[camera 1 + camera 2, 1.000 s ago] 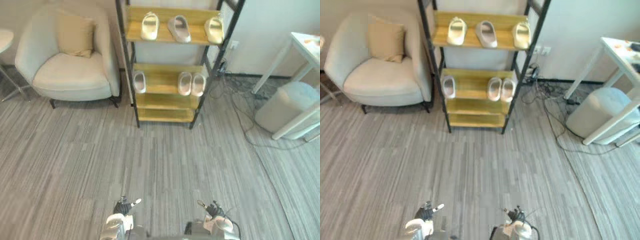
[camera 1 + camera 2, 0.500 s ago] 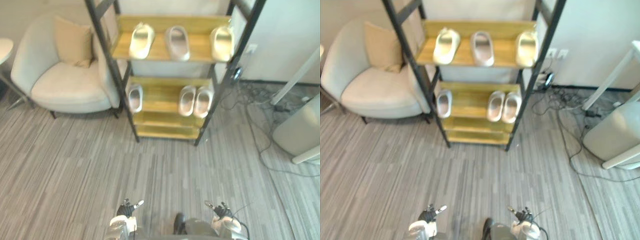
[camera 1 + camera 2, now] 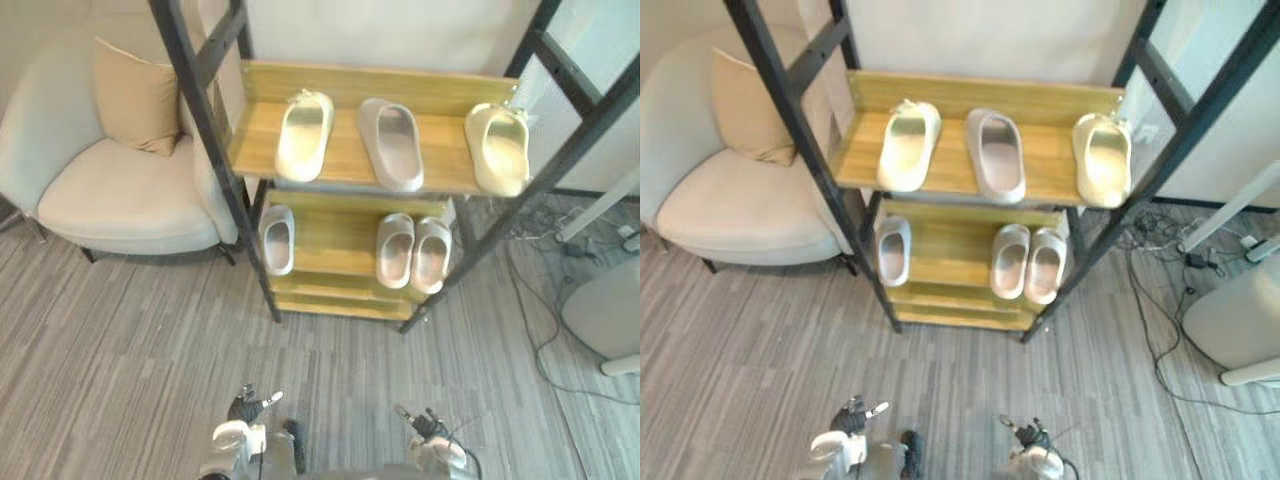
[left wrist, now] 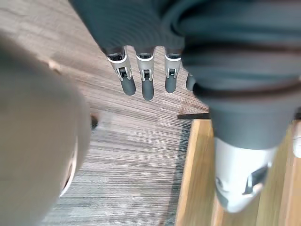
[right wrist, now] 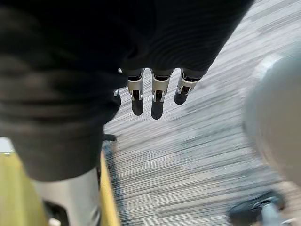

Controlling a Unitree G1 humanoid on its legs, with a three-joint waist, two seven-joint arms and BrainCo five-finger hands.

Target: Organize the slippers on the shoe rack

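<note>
Slippers (image 3: 390,143): three spaced along shoe rack (image 3: 330,300) top shelf (image 3: 345,150), one at middle shelf (image 3: 330,235) left edge, pair toward right edge; left hand (image 3: 245,408), right hand (image 3: 425,423) low, fingers straight, empty, probably not within reach.

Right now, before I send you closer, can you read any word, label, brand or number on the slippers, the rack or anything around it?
None: no text is readable in any view.
The pale slippers on the wooden shoe rack with black metal frame show no legible marks, and the cream armchair and its beige cushion are plain.
</note>
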